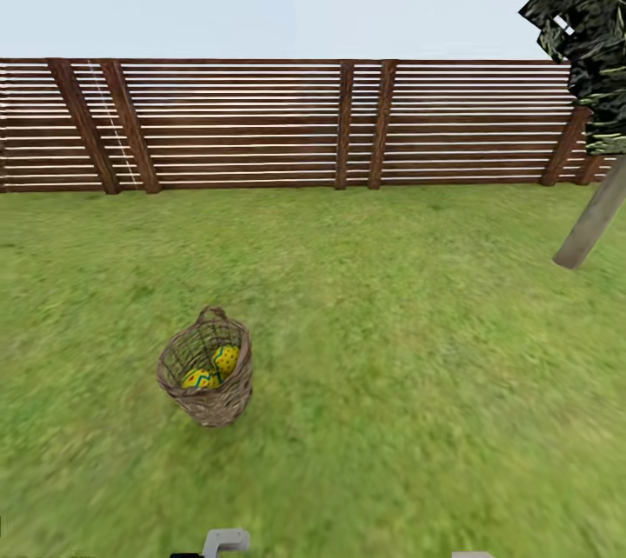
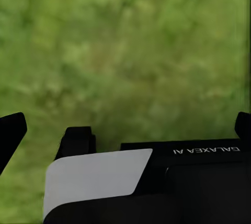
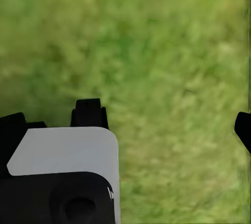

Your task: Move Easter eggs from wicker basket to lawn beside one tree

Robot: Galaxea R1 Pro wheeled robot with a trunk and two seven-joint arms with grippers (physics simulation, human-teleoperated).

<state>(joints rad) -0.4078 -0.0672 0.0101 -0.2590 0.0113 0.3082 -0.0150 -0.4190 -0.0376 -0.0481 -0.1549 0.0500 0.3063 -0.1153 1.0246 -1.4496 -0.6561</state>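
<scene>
The wicker basket (image 1: 205, 371) stands upright on the lawn (image 1: 391, 349), left of centre in the head view. Inside it lie two yellow Easter eggs, one with a blue-green zigzag (image 1: 201, 380) and one with red dots (image 1: 227, 357); a third egg is hidden from view. My left gripper (image 2: 128, 125) hangs open over bare grass, its black fingertips (image 2: 11, 130) far apart. My right gripper (image 3: 128, 125) is likewise open over grass, one fingertip (image 3: 243, 129) at the frame edge. Neither gripper holds anything, and both are well short of the basket.
A brown slatted fence (image 1: 261, 123) closes the garden at the back. At the far right a thin leaning trunk (image 1: 594, 219) carries black foliage (image 1: 591, 28). Open grass lies between it and the basket. A grey piece of my body (image 1: 226, 541) pokes in at the bottom.
</scene>
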